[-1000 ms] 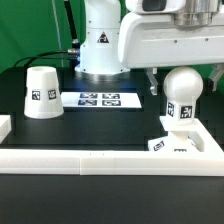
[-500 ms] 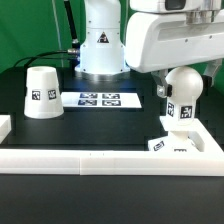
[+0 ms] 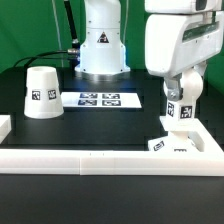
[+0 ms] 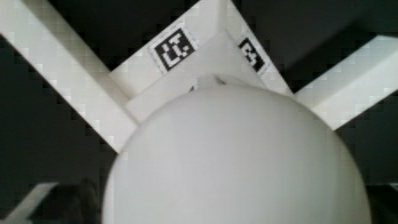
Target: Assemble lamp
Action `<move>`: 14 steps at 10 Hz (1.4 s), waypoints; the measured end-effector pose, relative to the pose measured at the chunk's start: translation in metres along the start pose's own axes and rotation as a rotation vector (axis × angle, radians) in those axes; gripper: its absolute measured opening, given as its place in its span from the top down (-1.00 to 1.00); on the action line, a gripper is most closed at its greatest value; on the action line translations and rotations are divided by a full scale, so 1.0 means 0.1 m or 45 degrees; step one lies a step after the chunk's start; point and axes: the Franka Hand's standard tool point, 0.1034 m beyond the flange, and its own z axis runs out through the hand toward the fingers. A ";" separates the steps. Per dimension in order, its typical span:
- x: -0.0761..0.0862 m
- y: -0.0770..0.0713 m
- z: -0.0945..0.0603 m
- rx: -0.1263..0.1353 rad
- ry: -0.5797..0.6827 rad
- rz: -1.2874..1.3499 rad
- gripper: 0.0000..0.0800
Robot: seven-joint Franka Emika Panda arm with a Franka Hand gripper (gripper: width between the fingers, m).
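Observation:
The ball-topped bulb (image 3: 183, 108) stands upright on the small square base (image 3: 171, 146) at the exterior view's right, by the white rim bar. My gripper (image 3: 183, 88) hangs straight over the bulb. Its hand covers the top of the ball, and a grey finger (image 3: 166, 88) shows beside the ball. The jaws look open and straddle it. In the wrist view the bulb (image 4: 222, 160) fills most of the picture, with the tagged base (image 4: 178, 48) behind it; my fingertips show at the bottom corners. The cone shade (image 3: 42, 92) stands alone at the exterior view's left.
The marker board (image 3: 100, 99) lies flat in the middle, in front of the robot's pedestal (image 3: 100, 50). A long white rim bar (image 3: 100, 160) runs along the front, with a side bar (image 3: 208, 140) close to the base at the right.
My hand has turned in place over the bulb. The bulb, base and shade have not moved.

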 end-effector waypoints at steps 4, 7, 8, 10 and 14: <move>-0.05 0.05 0.00 -0.015 -0.019 -0.293 -0.75; -0.05 0.05 0.00 -0.015 -0.018 -0.273 -0.44; -0.05 0.05 0.00 -0.015 -0.019 -0.240 -0.44; -0.06 0.06 0.00 -0.011 -0.014 -0.064 -0.44; -0.06 0.05 0.00 -0.017 -0.008 0.457 -0.44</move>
